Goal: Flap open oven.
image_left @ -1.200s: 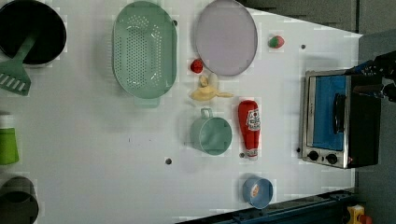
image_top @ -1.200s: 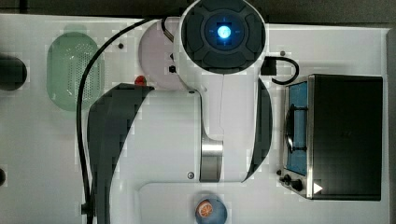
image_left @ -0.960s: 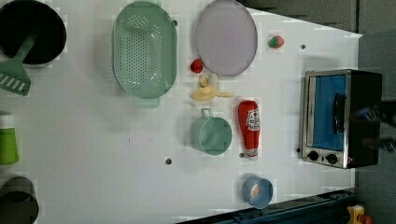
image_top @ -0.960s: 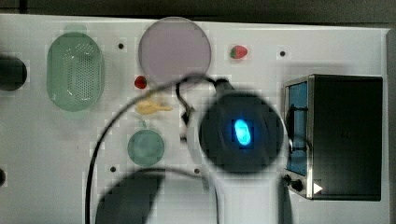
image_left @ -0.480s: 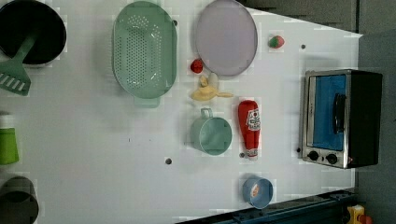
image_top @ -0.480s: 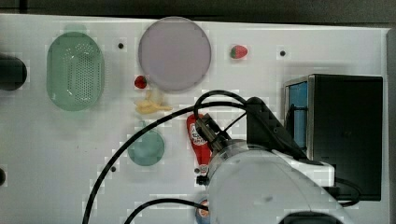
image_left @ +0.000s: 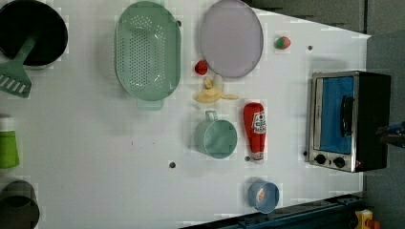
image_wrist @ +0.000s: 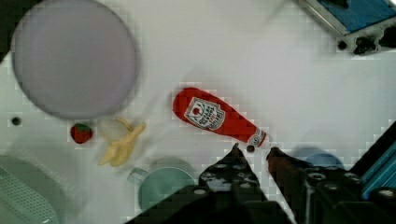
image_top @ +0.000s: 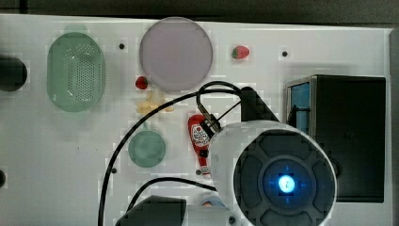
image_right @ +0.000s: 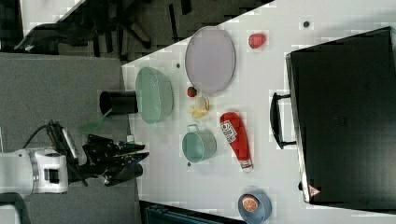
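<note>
The gripper [image_wrist: 252,151] hangs above the white table [image_left: 95,181], its two dark fingers [image_wrist: 233,161] set close together with a narrow gap between the tips and nothing held in it. In the wrist view the tips frame the capped end of a red ketchup bottle [image_wrist: 215,119], which lies flat on the table below them. A peeled banana [image_wrist: 122,144] and a small strawberry [image_wrist: 81,133] lie beyond the bottle, next to a large lilac plate [image_wrist: 70,58]. A green mug [image_wrist: 161,186] and a blue bowl [image_wrist: 313,157] sit close under the fingers, both partly covered by the gripper body.

The oven [image_left: 348,119] stands at the table's edge, on the far side of the ketchup bottle from the plate and well apart from the gripper. Its blue-tinted glass door [image_left: 336,114] is shut, the black bar handle [image_left: 347,116] lying against it. In the wrist view the oven is cut off by the frame, leaving a corner of the glass and the black knobs [image_wrist: 362,44].

In the top view the arm's round housing [image_top: 277,179] covers part of the oven's front and the blue bowl. A green colander [image_left: 148,50], a second strawberry [image_left: 282,42], a black pot [image_left: 31,28] and a green spatula [image_left: 14,78] lie farther off. In the right view the gripper [image_right: 135,161] is off the table's edge, its tips hard to make out.
</note>
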### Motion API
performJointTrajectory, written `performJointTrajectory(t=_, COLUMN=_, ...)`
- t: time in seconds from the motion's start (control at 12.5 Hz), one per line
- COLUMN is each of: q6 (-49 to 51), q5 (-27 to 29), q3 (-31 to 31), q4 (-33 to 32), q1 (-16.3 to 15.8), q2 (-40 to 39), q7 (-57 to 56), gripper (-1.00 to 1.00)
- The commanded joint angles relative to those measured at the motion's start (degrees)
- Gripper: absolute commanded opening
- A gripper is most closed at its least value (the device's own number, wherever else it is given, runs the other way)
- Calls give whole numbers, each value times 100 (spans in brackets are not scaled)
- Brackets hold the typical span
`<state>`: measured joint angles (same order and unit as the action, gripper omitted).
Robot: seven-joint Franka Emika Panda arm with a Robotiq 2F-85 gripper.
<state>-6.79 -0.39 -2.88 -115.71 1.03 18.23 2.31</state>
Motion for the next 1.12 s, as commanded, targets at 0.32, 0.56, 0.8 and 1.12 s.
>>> performJointTrajectory(t=0.32, q6=-371, q5=-34, q3=-526, q4=-135, q1=60, q2=42, q7=-2799, gripper=-65)
performJointTrajectory(t=0.56, q6=-612, q5=-158, q3=-938, q4=-169, q1=87, q2=-198, q7=-4778, gripper=-65)
performJointTrajectory(t=0.8, q6=-1098, q5=-389, q3=-1332, q4=-182, q1=129, q2=-520, q7=-5531, gripper=-65)
performJointTrajectory(t=1.12, q6=-1494, q5=-481, q3=-1832, q4=-206, q1=138, q2=-998, q7=-5794, gripper=-65)
